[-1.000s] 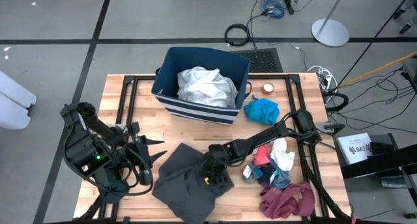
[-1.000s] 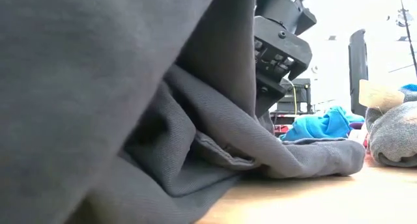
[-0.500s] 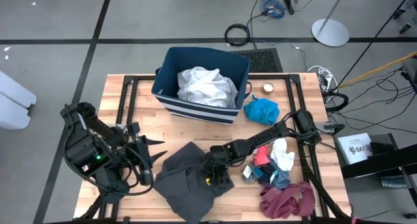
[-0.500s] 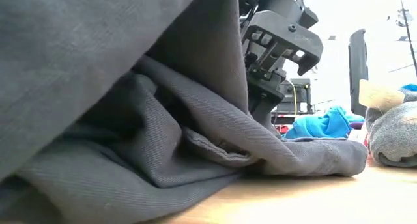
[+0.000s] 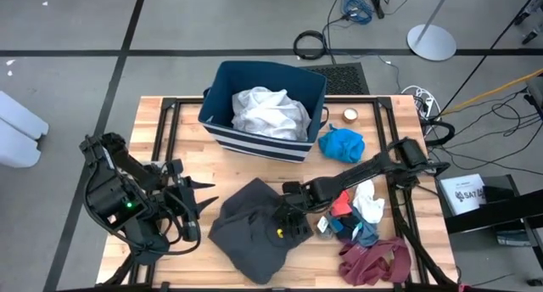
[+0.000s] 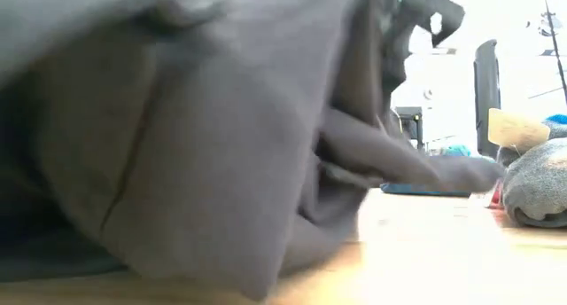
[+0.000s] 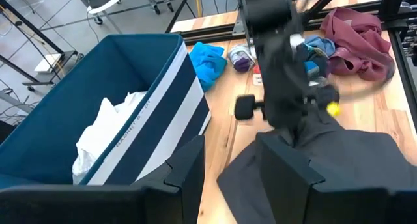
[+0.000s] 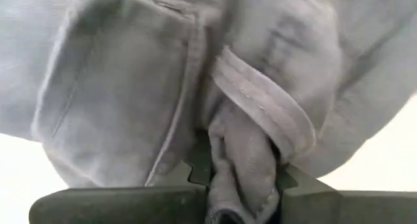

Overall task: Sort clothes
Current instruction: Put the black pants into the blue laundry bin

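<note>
A dark grey garment (image 5: 250, 233) lies bunched on the wooden table's near middle and fills most of the low view (image 6: 177, 145). My right gripper (image 5: 278, 224) stands over its right part and is shut on it. My left gripper (image 5: 193, 199) hovers open at the table's left, clear of the cloth; its fingers (image 7: 186, 178) frame the left wrist view. A white garment (image 5: 270, 112) lies in the dark blue striped bin (image 5: 222, 80). A bright blue top (image 5: 341, 144) rests on the table right of the bin. My right gripper pinches a gathered fold of the dark grey garment (image 8: 242, 155) between its two fingers, several layers with a hemmed edge (image 8: 260, 103) running beside them. The fingers come from above, slanting down. The gathered part is raised, and the garment's outer parts (image 5: 246, 262) lie on the table.
At the near right lies a pile: a red piece (image 5: 341, 203), a white piece (image 5: 368, 200), grey-blue socks (image 5: 363, 233) and a maroon top (image 5: 375, 260). A small round thing (image 5: 349, 115) sits by the bin. Bare wood lies between the bin and the grey garment.
My right gripper has shut on the dark grey garment and risen, drifting slightly toward the table's right. The garment has bunched up beneath it: its middle is lifted and its spread edges have drawn in toward the gripper.
</note>
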`<move>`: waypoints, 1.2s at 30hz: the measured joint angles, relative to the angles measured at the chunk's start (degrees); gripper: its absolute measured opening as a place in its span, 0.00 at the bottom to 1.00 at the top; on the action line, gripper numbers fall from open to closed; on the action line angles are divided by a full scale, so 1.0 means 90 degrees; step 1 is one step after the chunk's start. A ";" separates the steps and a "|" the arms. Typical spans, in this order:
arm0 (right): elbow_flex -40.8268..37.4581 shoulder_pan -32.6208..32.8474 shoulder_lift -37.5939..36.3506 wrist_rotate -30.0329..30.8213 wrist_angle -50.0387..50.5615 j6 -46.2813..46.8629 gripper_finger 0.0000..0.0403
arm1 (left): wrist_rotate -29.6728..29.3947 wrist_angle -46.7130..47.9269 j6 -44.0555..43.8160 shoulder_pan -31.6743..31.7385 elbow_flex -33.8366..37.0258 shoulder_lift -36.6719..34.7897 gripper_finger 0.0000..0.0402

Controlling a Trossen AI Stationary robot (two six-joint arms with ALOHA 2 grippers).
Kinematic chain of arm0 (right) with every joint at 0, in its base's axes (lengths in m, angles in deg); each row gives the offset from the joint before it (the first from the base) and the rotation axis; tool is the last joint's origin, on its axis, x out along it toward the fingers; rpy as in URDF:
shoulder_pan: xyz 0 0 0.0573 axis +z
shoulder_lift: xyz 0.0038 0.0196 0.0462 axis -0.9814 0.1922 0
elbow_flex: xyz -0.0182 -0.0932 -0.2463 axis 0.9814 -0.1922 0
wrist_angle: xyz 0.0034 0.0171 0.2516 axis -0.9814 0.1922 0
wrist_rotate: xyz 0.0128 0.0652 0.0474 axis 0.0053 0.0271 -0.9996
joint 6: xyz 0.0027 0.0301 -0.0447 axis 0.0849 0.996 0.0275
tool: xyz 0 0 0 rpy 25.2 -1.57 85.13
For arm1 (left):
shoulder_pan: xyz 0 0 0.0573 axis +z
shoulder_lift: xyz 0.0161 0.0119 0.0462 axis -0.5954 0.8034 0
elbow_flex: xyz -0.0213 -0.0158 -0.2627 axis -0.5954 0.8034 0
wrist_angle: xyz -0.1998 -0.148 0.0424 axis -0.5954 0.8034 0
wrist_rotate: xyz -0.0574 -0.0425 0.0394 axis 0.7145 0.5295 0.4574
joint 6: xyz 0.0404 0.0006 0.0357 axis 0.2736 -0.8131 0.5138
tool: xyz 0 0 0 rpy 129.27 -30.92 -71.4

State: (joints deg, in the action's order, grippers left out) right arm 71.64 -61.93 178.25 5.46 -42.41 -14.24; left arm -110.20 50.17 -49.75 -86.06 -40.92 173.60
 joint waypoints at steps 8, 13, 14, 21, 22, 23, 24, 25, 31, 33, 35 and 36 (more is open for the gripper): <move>0.0019 0.0422 -0.1089 0.0743 0.0235 0.0012 0.12 | 0.0021 -0.0002 -0.0069 0.0000 0.0233 -0.0002 0.36; 0.0026 0.0694 -0.1708 0.1140 0.0247 0.0022 0.12 | 0.0500 -0.0014 -0.0655 0.0248 0.0937 -0.0002 0.36; 0.0026 0.0746 -0.1846 0.1184 0.0248 0.0022 0.12 | 0.0599 -0.0031 -0.0790 0.0318 0.1132 -0.0002 0.36; 0.0033 0.1125 -0.2701 0.1660 0.0224 -0.0066 0.12 | 0.1382 -0.0774 -0.1033 0.0836 0.2762 0.0002 0.36; 0.0033 0.1175 -0.2830 0.1735 0.0206 -0.0103 0.12 | 0.1524 -0.1027 -0.0960 0.0906 0.3034 0.0002 0.36; 0.0033 0.1221 -0.2956 0.1806 0.0195 -0.0138 0.12 | 0.1673 -0.1339 -0.0853 0.0963 0.3295 0.0002 0.36; 0.0036 0.1263 -0.3080 0.1899 0.0169 -0.0167 0.12 | 0.1818 -0.1667 -0.0735 0.1030 0.3544 0.0002 0.36; 0.0039 0.1296 -0.3198 0.1955 0.0132 -0.0202 0.12 | 0.1992 -0.2087 -0.0592 0.1089 0.3822 0.0002 0.36; 0.0047 0.1441 -0.3923 0.2422 -0.0272 -0.0621 0.12 | 0.2862 -0.4964 0.0502 0.1383 0.5285 0.0002 0.36; 0.0050 0.1469 -0.4171 0.2658 -0.0393 -0.0818 0.12 | 0.2998 -0.5856 0.0856 0.1459 0.5666 0.0002 0.36; 0.0052 0.1468 -0.4397 0.3009 -0.0531 -0.1016 0.12 | 0.3065 -0.6711 0.1223 0.1521 0.5999 0.0002 0.36; 0.0052 0.1446 -0.4506 0.3214 -0.0595 -0.1139 0.12 | 0.3077 -0.7102 0.1456 0.1553 0.6157 0.0002 0.36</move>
State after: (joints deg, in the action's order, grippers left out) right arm 72.11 -48.92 137.69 34.39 -47.77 -24.49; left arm -82.50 -13.75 -36.64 -72.08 14.49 173.62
